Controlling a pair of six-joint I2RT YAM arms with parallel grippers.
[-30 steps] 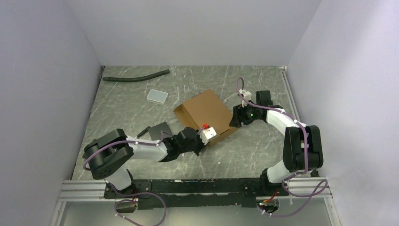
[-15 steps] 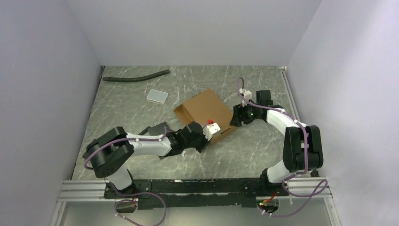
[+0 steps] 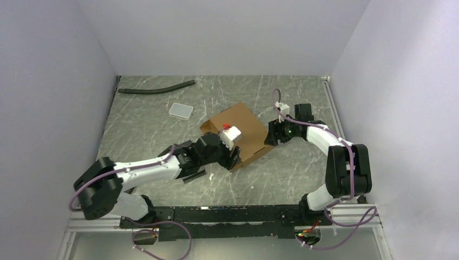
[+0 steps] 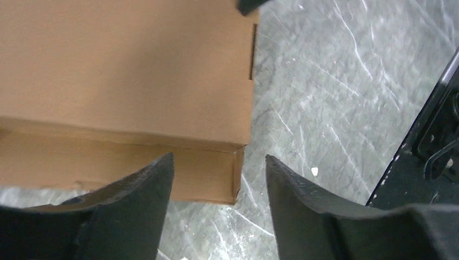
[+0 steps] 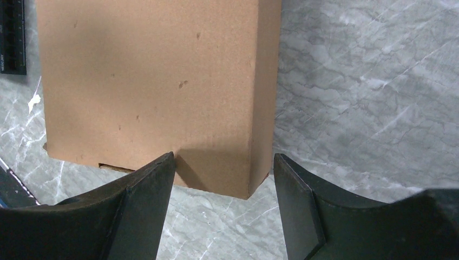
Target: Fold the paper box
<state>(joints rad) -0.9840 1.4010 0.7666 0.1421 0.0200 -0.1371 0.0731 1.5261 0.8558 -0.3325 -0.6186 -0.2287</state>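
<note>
Left gripper (image 4: 219, 162) spread at one corner of the paper box (image 3: 243, 125); right gripper (image 5: 223, 160) spread at another. Box mid-surface on grey marbled table (image 3: 162, 124). Black hose (image 3: 157, 88) near back; pale walls (image 3: 227, 38) on three sides.

Soft, even light is falling from above; the paper box (image 3: 246, 123) is throwing a faint shadow beside its near edge, all looking sharp but the left wrist view and the moving left arm.
</note>
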